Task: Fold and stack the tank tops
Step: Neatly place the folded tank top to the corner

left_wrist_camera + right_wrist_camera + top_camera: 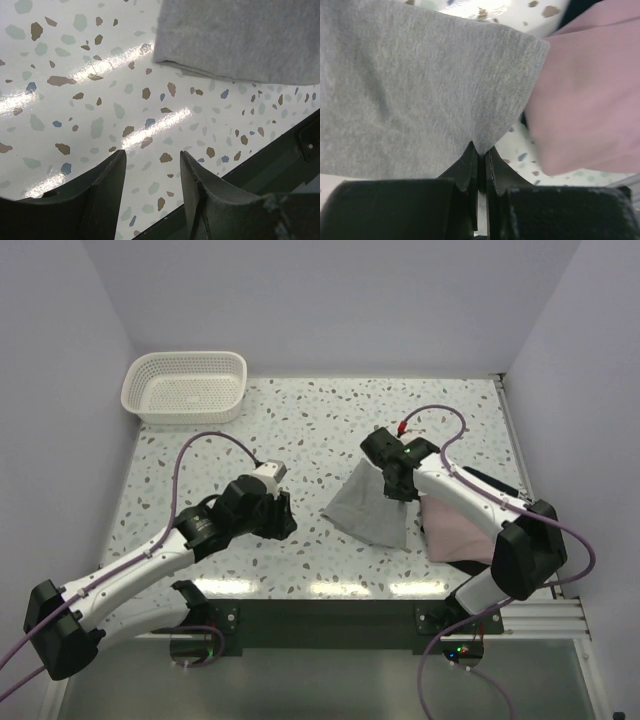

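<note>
Top external, near edge: you see both arm bases at the near edge of the table (300, 430).
Left gripper (152, 160): your left jaws stand well apart and hold nothing. They hang over bare speckled table, near the grey top's folded edge.
Right gripper (479, 161): your right jaws are pressed together on the side edge of the grey tank top (410, 90), pinching the cloth short of its corner.
Grey top, position: right of centre, drawn to a point at the right gripper, its lower part spread on the table.
Pink tank top (455, 532): just right of the grey one; you cannot tell whether they touch or overlap.
Dark cloth (488, 480): shows beneath and beyond the pink top; too little shows to tell more.
Basket (185, 390): white lattice, far left corner, well apart from the tops.
</note>
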